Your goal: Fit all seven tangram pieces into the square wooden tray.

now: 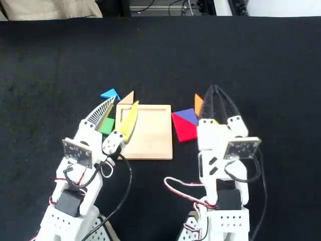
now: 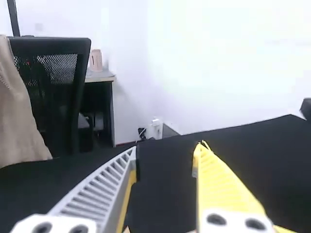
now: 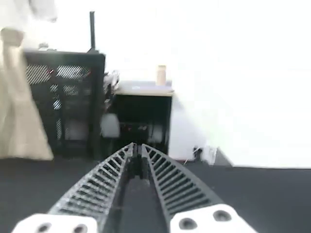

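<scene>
The wooden tray (image 1: 150,138) lies partly under the left gripper (image 1: 124,102) (jaws part open).

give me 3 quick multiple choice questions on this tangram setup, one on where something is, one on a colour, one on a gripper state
1. Where is the red piece relative to the tray?
A inside it
B beside it, outside its rim
C lifted above it in a gripper

2. What colour is the small triangle lying just past the tray's far corner, by the white fingertip?
A pink
B black
C blue

3. The left gripper is:
A open
B shut on the red piece
C shut on the small triangle

Answers:
1 B, as the red piece lies flat outside the rim.
2 C, as the high view shows it bright blue.
3 A, as its white and yellow fingers stand spread apart in the high and left wrist views.
</scene>
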Motion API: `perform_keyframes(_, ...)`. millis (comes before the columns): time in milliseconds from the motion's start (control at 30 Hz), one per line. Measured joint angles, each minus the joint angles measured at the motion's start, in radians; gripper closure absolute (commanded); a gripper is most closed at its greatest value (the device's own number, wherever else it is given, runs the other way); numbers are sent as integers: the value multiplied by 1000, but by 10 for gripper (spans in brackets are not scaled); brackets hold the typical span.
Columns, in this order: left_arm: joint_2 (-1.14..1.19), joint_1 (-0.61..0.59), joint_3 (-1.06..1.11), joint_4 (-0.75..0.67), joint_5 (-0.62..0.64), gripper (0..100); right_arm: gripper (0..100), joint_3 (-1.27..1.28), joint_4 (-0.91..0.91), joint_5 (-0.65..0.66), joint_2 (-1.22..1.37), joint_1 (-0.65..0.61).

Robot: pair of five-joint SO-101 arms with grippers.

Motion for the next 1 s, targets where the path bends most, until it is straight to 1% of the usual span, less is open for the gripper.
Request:
perform_keyframes(67,0,0,0,51,0,809,986,0,94,0,0,-20)
perform_keyframes(133,0,-12,0,138,0,809,986,0,201,0,0,-15)
perform_keyframes(200,0,-64,0,221,0,809,986,0,275,0,0,-26)
perform_keyframes(267,0,-110,0,256,0,809,986,0,302,0,0,-26)
perform_keyframes(433,0,-192,0,265,0,809,986,0,311,0,0,-28)
perform_keyframes(567,0,-193,0,269,0,809,986,0,311,0,0,-28)
perform_keyframes(733,0,-169,0,339,-2,809,986,0,311,0,0,-28)
perform_keyframes(900,0,-169,0,353,-21,809,986,0,341,0,0,-28)
perform_keyframes(1000,0,-199,0,353,-17,808,986,0,374,0,0,-28)
